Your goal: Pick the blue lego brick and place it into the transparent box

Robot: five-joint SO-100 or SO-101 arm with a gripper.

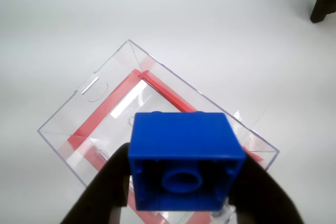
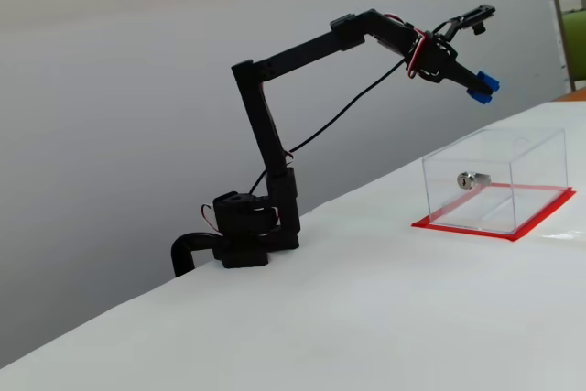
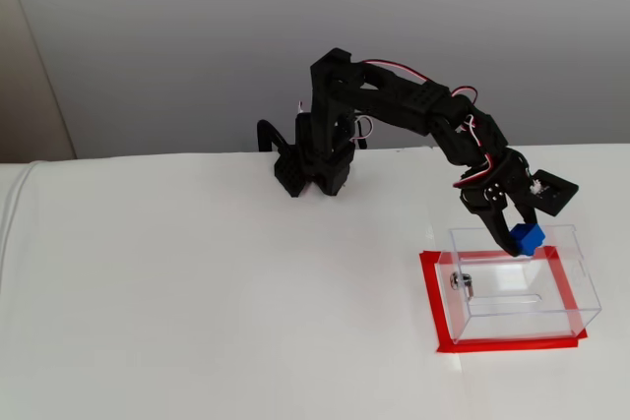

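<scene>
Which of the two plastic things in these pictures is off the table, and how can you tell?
The blue lego brick: the gripper holds it in the air, above the transparent box, which rests on the white table.

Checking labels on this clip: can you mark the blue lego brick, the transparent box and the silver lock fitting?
blue lego brick [image 1: 186,153]: wrist view, on its hollow underside, held between the fingers.
transparent box [image 3: 581,287]: a fixed view, on its right clear wall.
silver lock fitting [image 2: 472,179]: a fixed view, on the metal cylinder.

blue lego brick [image 1: 184,150], clear box w/ red base [image 3: 512,287], blk arm [image 2: 275,116]
</scene>
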